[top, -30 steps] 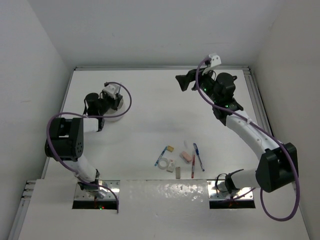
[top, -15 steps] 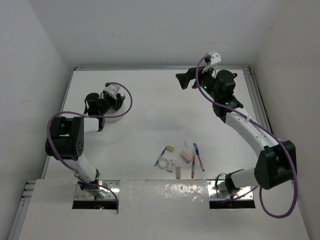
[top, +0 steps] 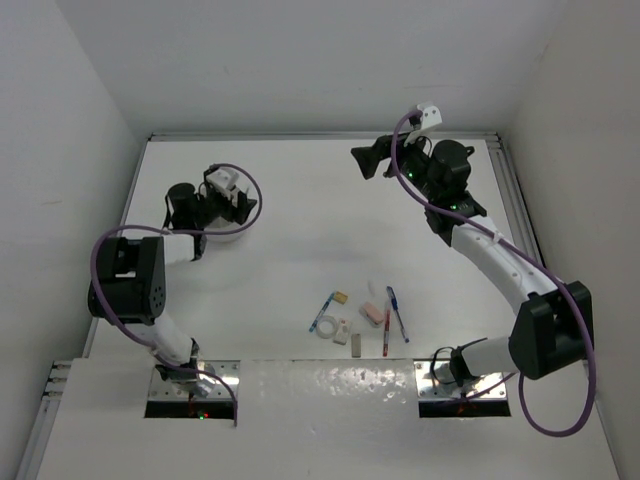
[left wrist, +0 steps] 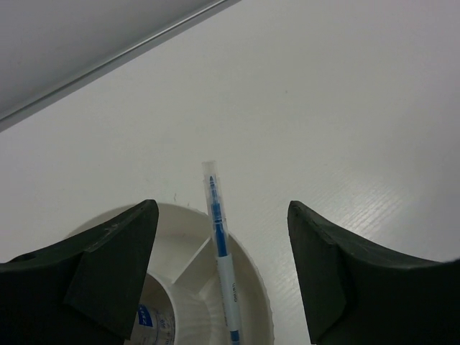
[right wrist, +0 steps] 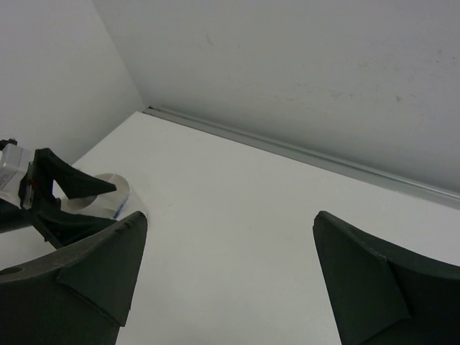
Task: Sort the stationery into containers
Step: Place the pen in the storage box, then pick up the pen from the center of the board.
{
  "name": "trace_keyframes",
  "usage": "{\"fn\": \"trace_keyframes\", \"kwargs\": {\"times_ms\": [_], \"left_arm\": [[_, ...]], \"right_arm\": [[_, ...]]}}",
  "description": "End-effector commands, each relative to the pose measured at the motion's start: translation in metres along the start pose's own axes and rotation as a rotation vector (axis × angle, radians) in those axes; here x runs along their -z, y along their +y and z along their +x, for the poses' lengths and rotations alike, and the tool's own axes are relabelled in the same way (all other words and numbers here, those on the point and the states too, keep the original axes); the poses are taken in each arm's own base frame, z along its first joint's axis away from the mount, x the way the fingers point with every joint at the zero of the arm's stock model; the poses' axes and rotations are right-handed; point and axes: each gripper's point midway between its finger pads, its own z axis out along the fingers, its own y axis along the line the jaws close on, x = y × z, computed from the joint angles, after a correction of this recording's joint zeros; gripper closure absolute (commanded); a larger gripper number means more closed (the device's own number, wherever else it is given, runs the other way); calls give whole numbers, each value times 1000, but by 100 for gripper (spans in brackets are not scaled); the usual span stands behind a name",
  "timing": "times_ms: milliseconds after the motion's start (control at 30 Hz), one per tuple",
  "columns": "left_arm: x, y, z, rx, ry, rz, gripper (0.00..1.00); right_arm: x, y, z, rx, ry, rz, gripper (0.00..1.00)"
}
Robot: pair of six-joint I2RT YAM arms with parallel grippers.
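My left gripper [left wrist: 221, 210] stands open over the round white tub [left wrist: 255, 287] at the far left of the table. A blue pen [left wrist: 219, 241] lies loose between the jaws, resting across the tub's rim with its tip out over the table. In the tub's middle compartment sits something with a blue-printed label [left wrist: 154, 320]. The top view shows my left gripper [top: 240, 205] covering the tub. My right gripper [top: 362, 162] is open, empty and raised at the far centre-right. The rest of the stationery lies near the front: a blue pen [top: 398, 313], a red pen [top: 386, 336], a pink eraser [top: 372, 314], a tan block [top: 341, 297] and a tape ring [top: 327, 329].
White walls close the table at the back, left and right, with a metal rail [right wrist: 302, 152] along the far edge. Another blue pen [top: 322, 311], a white eraser [top: 344, 328] and a grey block [top: 356, 343] lie in the same cluster. The right wrist view shows the tub [right wrist: 118, 190].
My left gripper has gone from shut to open and let go of the blue pen, which now rests on the tub's rim. The right arm has not moved.
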Motion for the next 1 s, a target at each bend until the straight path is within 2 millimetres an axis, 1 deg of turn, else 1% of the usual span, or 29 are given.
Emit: {"fn": "trace_keyframes", "kwargs": {"times_ms": [0, 33, 67, 100, 133, 167, 200, 233, 267, 300, 333, 367, 400, 433, 467, 500, 533, 600, 633, 667, 700, 733, 767, 800, 833, 867, 900, 933, 967], "left_arm": [[6, 1, -41, -62, -83, 34, 29], [7, 0, -43, -60, -81, 43, 28], [7, -1, -50, -65, -90, 53, 28], [10, -3, -59, -77, -102, 59, 27], [11, -6, -60, -69, -92, 70, 26], [11, -10, -66, -78, -99, 84, 25], [15, -13, -75, -94, -112, 93, 25], [16, -23, -74, -115, -98, 128, 25], [18, -28, -78, -135, -96, 139, 25], [25, -30, -80, -143, -76, 137, 26], [21, -51, -86, -190, -80, 182, 26], [23, -57, -88, -200, -68, 184, 27], [28, -65, -97, -223, -76, 193, 31], [28, -84, -86, -216, -18, 238, 32], [31, -94, -91, -224, -2, 256, 34], [35, -124, -74, -198, 88, 333, 35], [36, -132, -69, -191, 128, 341, 35], [45, -159, -52, -145, 224, 398, 37], [52, -183, -42, -106, 274, 449, 38], [58, -194, -30, -85, 311, 466, 38], [61, -205, -24, -73, 328, 490, 39], [66, -224, -21, -65, 338, 533, 39], [71, -233, -11, -56, 360, 552, 39], [74, -246, -9, -56, 373, 581, 39], [77, -252, -3, -55, 392, 591, 39], [80, -258, 0, -58, 406, 606, 39], [83, -263, 6, -56, 426, 621, 38], [86, -273, 9, -62, 440, 641, 38], [88, -279, 18, -59, 469, 652, 38]], "right_arm": [[5, 13, -30, 9, -64, -34, 5], [5, 12, -31, 11, -56, -29, 5], [6, 10, -20, 6, -2, -10, 5], [6, 9, -15, 6, 25, 0, 5], [8, 6, -12, 19, 48, 14, 5], [12, 7, 1, 15, 107, 28, 6], [15, 0, 9, 20, 131, 74, 7], [20, -4, 15, 30, 153, 105, 7], [27, -2, 23, 32, 182, 132, 8], [35, -14, 34, 38, 207, 206, 10], [41, -17, 41, 44, 230, 239, 11], [50, -18, 49, 43, 264, 269, 13], [60, -22, 67, 40, 319, 306, 16], [69, -29, 73, 22, 342, 368, 20], [81, -28, 84, 11, 394, 393, 22], [92, -33, 94, 1, 424, 439, 24], [99, -33, 102, -37, 442, 470, 27], [120, -32, 120, -62, 492, 512, 28], [126, -31, 125, -99, 493, 540, 29], [134, -32, 133, -99, 507, 571, 33], [143, -33, 142, -107, 519, 590, 34], [147, -28, 148, -107, 533, 589, 35], [151, -26, 155, -94, 557, 588, 38], [156, -25, 167, -68, 600, 578, 41], [160, -16, 177, -52, 643, 544, 45], [164, -12, 184, -43, 677, 525, 51], [168, -8, 193, -37, 711, 509, 62], [171, -3, 201, -34, 740, 489, 66], [173, -1, 205, -40, 752, 478, 68]]}}
